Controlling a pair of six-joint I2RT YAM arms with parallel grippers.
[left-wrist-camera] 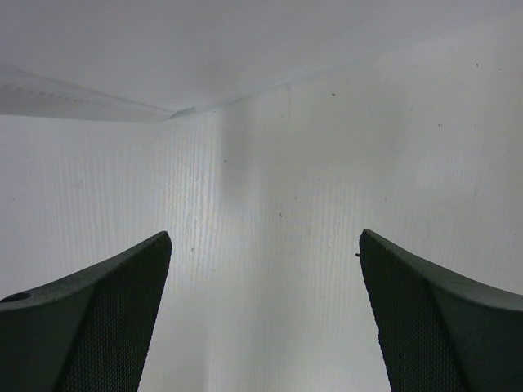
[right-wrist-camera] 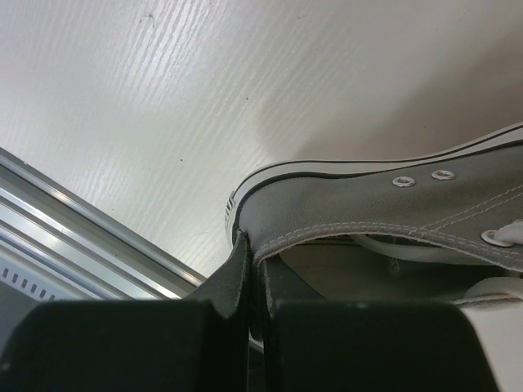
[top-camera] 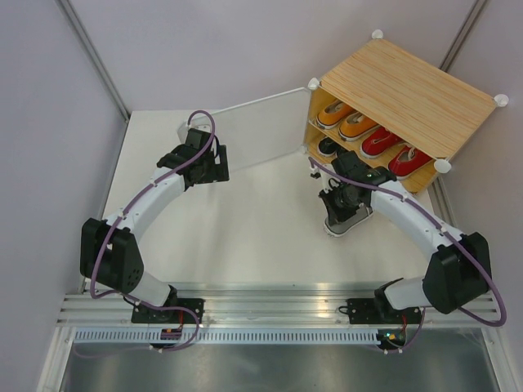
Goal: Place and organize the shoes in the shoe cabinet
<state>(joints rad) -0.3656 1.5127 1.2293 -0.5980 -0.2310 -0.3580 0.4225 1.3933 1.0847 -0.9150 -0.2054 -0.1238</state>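
1. White worktop (top-camera: 245, 220) fills the near ground, behind the metal rail (top-camera: 278, 306) where both arms are bolted.
2. Nearest to that rail among the task's things is the grey shoe (top-camera: 343, 224), out on the worktop in front of the cabinet and not yet inside.
3. The right hand (right-wrist-camera: 252, 269) is pinched narrow on the grey shoe's heel collar, one finger inside and one outside (whether the sole is lifted or resting I cannot tell).
4. In the right wrist view the heel sits towards the rail and the long axis runs away from it, so the toe leads.
5. Further back on the other side, the left hand (left-wrist-camera: 265, 269) stands wide and holds nothing, close against the frosted door (top-camera: 253, 131), which is swung open.
6. Farthest is the shoe cabinet (top-camera: 409, 90): orange shoes (top-camera: 347, 118) and red shoes (top-camera: 392, 151) fill the upper shelf, and a black shoe (top-camera: 327, 147) shows on the lower one.
7. The opening lies just beyond the right hand, far nearer to it than to the left, so I judge the coming move is a short toe-first carry to the lower shelf beside the black shoe.
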